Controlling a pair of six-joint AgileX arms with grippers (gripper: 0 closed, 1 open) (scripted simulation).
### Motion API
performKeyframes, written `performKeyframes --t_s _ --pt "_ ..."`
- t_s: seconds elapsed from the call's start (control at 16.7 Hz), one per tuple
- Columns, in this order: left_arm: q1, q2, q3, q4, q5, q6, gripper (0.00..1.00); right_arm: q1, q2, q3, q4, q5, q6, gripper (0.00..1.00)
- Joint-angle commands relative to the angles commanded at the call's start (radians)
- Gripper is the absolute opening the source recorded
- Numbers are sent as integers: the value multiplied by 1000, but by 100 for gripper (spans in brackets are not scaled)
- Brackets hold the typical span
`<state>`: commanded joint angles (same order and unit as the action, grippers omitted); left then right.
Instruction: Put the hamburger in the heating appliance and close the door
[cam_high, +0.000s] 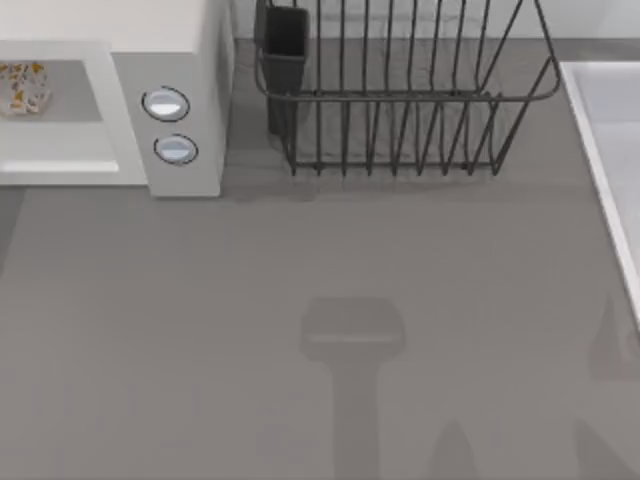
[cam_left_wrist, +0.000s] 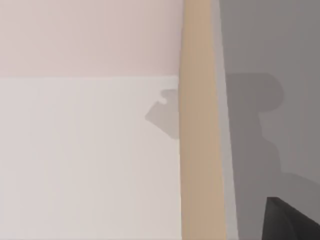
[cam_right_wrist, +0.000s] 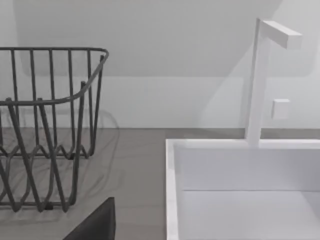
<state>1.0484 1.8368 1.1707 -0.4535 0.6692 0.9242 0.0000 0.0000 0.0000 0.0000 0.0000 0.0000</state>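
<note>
Top view first: finds the hamburger (cam_high: 22, 88) already resting on the grey floor of the heating appliance (cam_high: 185, 45), far out at ten o'clock. Counts the first half of the task as done, then. Looks straight into the cavity with nothing across it, so judges the door as not yet shut (where the panel itself stands cannot be told). Leaves the closing swing as the whole remaining job.

Catches just a dark edge of the left pincer (cam_left_wrist: 290, 222) in the left wrist view, beside a pale flat surface and a tan strip; cannot tell whether spread or pressed together. Same for the right pincer (cam_right_wrist: 95, 225) in the right wrist view, a dark corner at the lower left; cannot tell its state either.

Turns to the surroundings: plain grey counter (cam_high: 180, 330), crossed by soft arm shadows toward six o'clock. Places a black wire dish rack (cam_high: 400, 100) at twelve o'clock, just beside the appliance, and a white sink (cam_high: 610, 140) at three o'clock with a square white tap (cam_right_wrist: 260, 85) rising against a pale wall.
</note>
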Motion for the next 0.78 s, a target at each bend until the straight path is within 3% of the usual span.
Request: performKeyframes --t_s 0.54,0.78 --pt "-12 9 -76 87 0 -10 0 0 0 0 0 0 0 100" --pt "-79 -118 -231 158 -37 -90 0 0 0 0 0 0 0 100"
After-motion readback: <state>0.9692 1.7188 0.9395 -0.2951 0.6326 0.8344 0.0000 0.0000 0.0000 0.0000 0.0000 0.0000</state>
